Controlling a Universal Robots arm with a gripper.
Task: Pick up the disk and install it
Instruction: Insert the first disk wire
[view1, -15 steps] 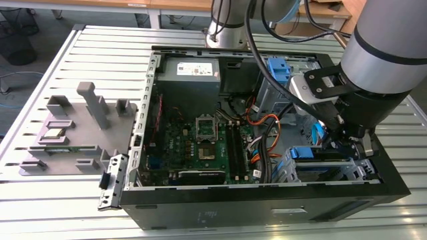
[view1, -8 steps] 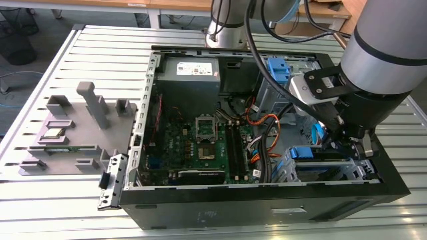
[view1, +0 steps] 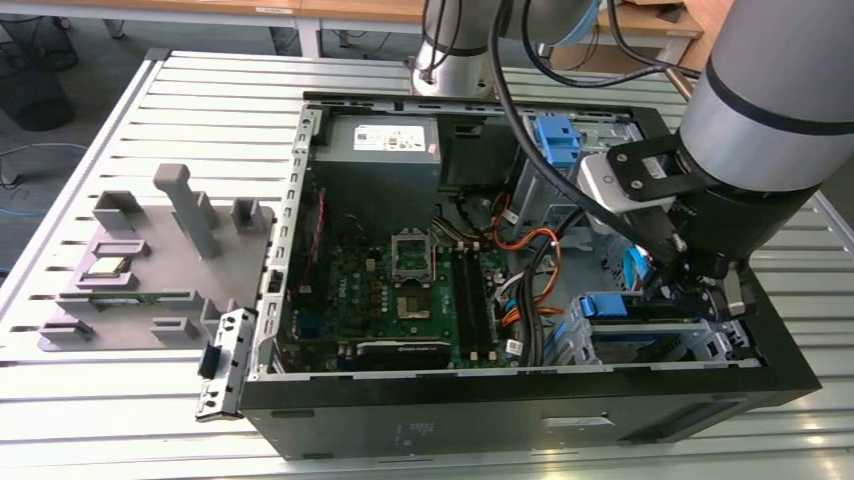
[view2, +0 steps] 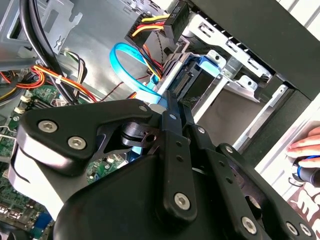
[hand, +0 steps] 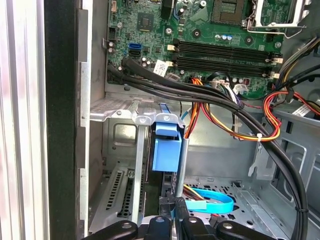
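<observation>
We see the arm reaching down into an open black computer case (view1: 534, 420) that lies on a ribbed metal worktop (view1: 200, 100). The claw (view1: 694, 290) hangs at the case's right side in the exterior view, just over the drive bay (view1: 654, 340) near the front edge. In both wrist views its matte black fingers (view2: 172, 125) are drawn close together with hardly a gap between them, and whether they pinch anything we cannot tell.

The disk (hand: 166, 150) stands on edge in the bay's bright sheet-metal cage — its smooth blue plastic rail faces the first wrist view, and the dark connector end (view2: 192, 82) shows in the second. The claw's tips sit just beside it; contact is not clear.

A flat light-blue ribbon cable (hand: 210, 204) curls on the perforated case floor beside the bay. Bundled red, yellow and orange wires (hand: 235, 127) and thick black cables cross above it. The green motherboard (view1: 400, 290) fills the case's left half, and a grey power supply (view1: 387, 140) with a white label sits at the far side — its print is too small to read. A grey moulded tray (view1: 147, 270) rests left of the case.
</observation>
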